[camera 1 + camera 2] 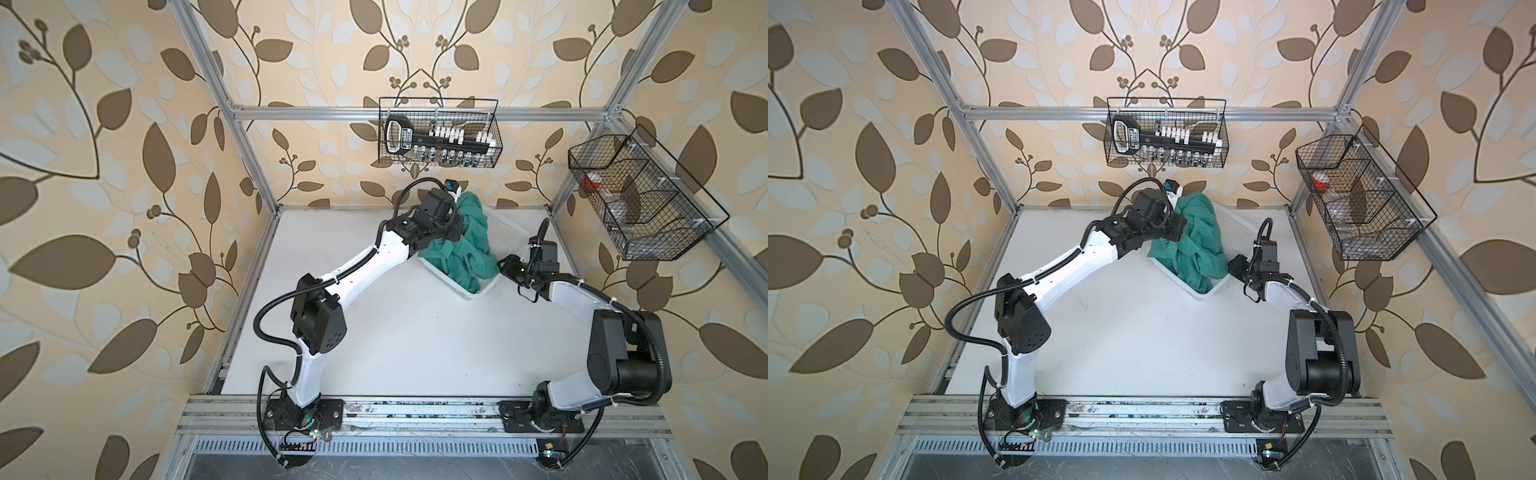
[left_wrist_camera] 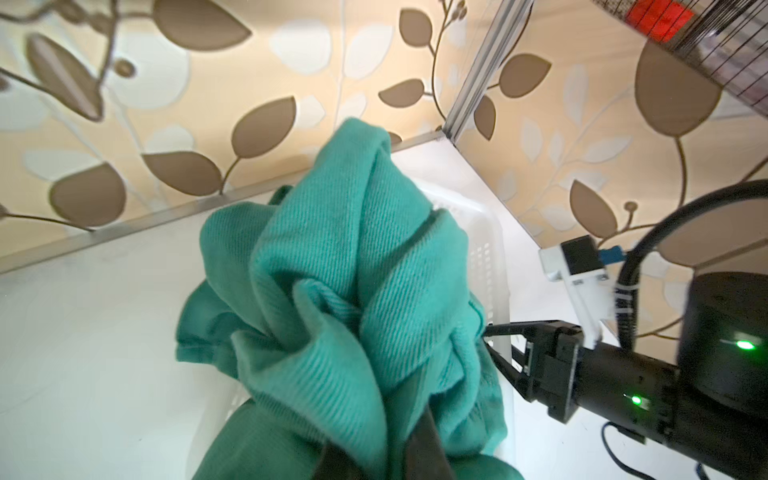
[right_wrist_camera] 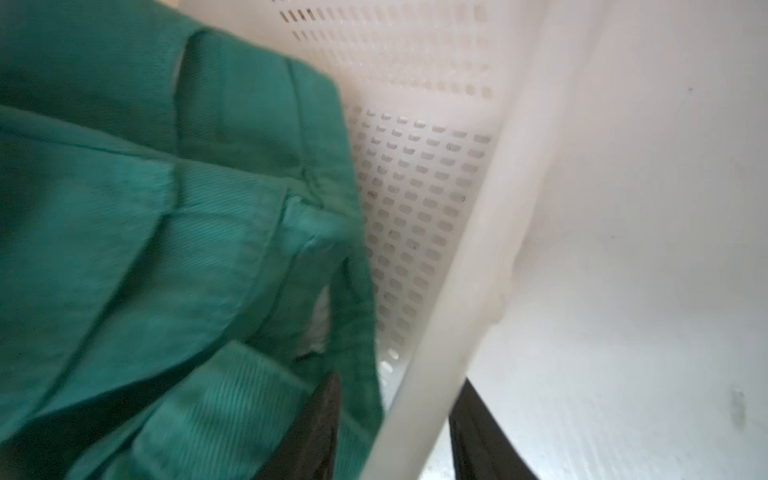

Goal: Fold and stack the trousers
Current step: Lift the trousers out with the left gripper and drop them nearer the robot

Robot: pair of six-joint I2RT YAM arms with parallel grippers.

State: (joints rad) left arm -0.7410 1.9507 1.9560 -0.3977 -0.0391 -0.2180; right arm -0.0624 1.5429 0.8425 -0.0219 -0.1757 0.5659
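**Both pincers at the basket.** My left pincer [image 1: 455, 227] is clenched on the trousers [image 1: 471, 249]. In the left wrist view its dark fingers [image 2: 430, 457] close on a bunch of the teal-green cloth, which rises ahead of them in twisted folds. The rest of the trousers hangs below this pincer as a crumpled heap inside the white basket [image 1: 469, 294]. One fold spills over the rim on the pincer's near side.

In both top views the basket stands on the white surface [image 1: 415, 332] between my two pincers, with the heap reaching from one to the other.

My right pincer [image 1: 506, 262] sits at the side of the basket opposite my left pincer. In the right wrist view its jaws stand apart astride the rim. One finger [image 3: 320, 428] lies inside, against the trousers, and the other lies outside, over bare surface. The white rim runs up between the two fingers. Whether they press on it I cannot tell. Just beyond the inner finger, the cloth leans on the perforated wall of the basket.

A wire rack [image 1: 440, 133] holding a black tool set hangs on the wall beyond my left pincer. A second wire rack [image 1: 640, 199] hangs on the frame well apart from my right pincer, on its outer side.
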